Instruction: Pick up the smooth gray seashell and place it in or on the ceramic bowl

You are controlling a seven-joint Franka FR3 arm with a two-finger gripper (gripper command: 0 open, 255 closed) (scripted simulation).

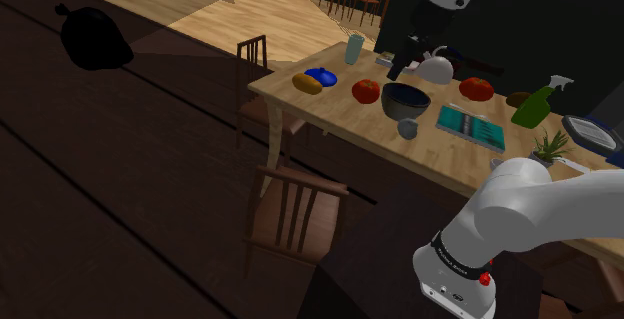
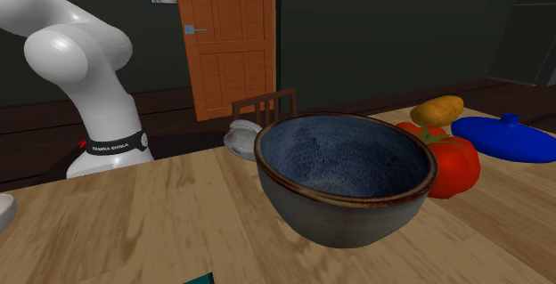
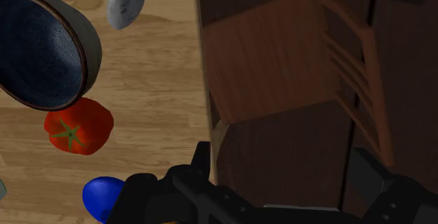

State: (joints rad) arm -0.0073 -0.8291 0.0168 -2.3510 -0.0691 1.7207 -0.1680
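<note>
The gripper (image 3: 281, 172) hangs in the air with its fingers released and standing apart. It is well apart from the bowl (image 3: 43, 50), above the table (image 3: 161, 82) edge and a wooden chair (image 3: 281, 82). The seashell (image 3: 126, 1) is grey and smooth. It rests on the table just beside the bowl, on the bowl's side toward the arm base (image 1: 455, 272). In the wrist view a strip of bare table separates seashell and bowl. In the second exterior view the seashell (image 2: 239, 138) appears pale behind the bowl, partly hidden by the bowl's rim. The bowl stands upright, with a dark outer wall, a brown rim and a speckled blue interior. A red tomato (image 3: 77, 126) lies near the bowl without touching it. Beyond the tomato from the bowl lie a blue item (image 3: 105, 196) and a potato (image 1: 307, 84). On the bowl's opposite side lies a teal book (image 1: 470, 125), near the bowl. A green bottle (image 1: 535, 105) stands farther out past the book. In the shoulder view a white pot (image 1: 435, 67) stands just behind the bowl, and a second tomato (image 1: 477, 89) lies farther from the bowl than the pot.
</note>
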